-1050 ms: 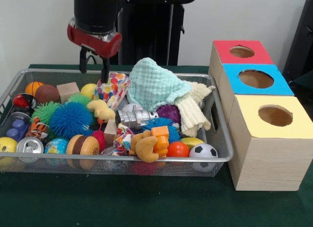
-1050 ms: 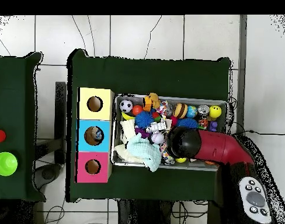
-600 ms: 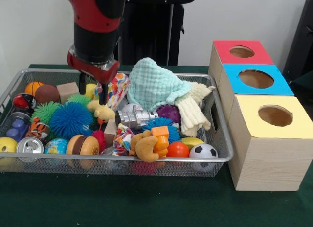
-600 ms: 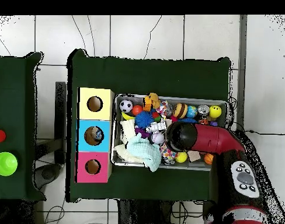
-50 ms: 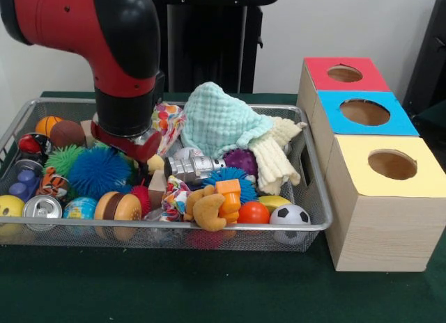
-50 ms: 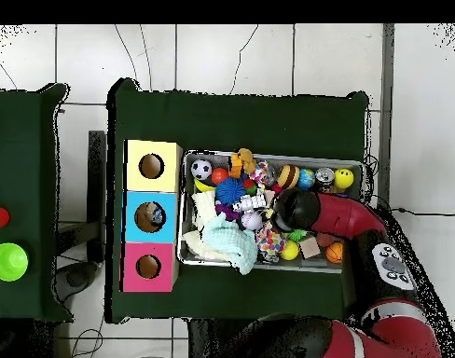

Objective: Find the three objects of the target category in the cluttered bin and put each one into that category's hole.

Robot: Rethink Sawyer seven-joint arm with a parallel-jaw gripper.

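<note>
Gripper [image 5: 143, 158] low in bin [image 5: 306, 171]; fingers hidden

Lab: robot arm [image 5: 104, 44], sorting boxes [image 5: 369, 156]

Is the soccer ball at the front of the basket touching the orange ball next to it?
Touching. In the front view the soccer ball and the orange ball sit side by side with no gap visible between them.
</note>
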